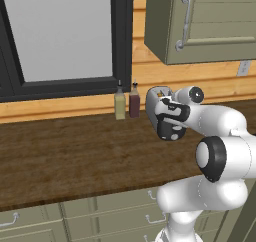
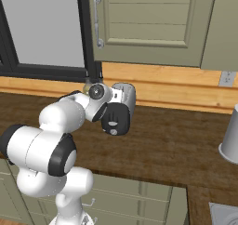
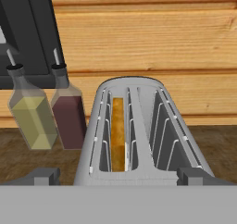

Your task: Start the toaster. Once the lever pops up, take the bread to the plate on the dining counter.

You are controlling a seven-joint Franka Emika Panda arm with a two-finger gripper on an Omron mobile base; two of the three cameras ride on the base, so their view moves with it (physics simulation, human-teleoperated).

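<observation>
The silver-grey toaster (image 3: 139,140) stands on a wood-topped counter against the wall, seen from above its two slots. The bread (image 3: 118,133) sits upright, deep in the left slot, with only its tan edge showing. My gripper (image 3: 118,176) hovers just in front of and above the toaster, open, its fingertips (image 3: 42,176) spread narrower than the toaster body and holding nothing. From the base views my hand (image 1: 170,122) covers part of the toaster (image 1: 154,97), and the toaster (image 2: 126,96) peeks out behind the hand. The plate and the dining counter are out of view.
Two small bottles, one yellow (image 3: 30,119) and one dark red (image 3: 69,116), stand right beside the toaster's left side. An olive wall cabinet (image 1: 200,21) hangs above. A dark-framed window (image 1: 60,36) is at left. A grey cylinder (image 2: 230,138) stands far right on the counter (image 1: 75,156).
</observation>
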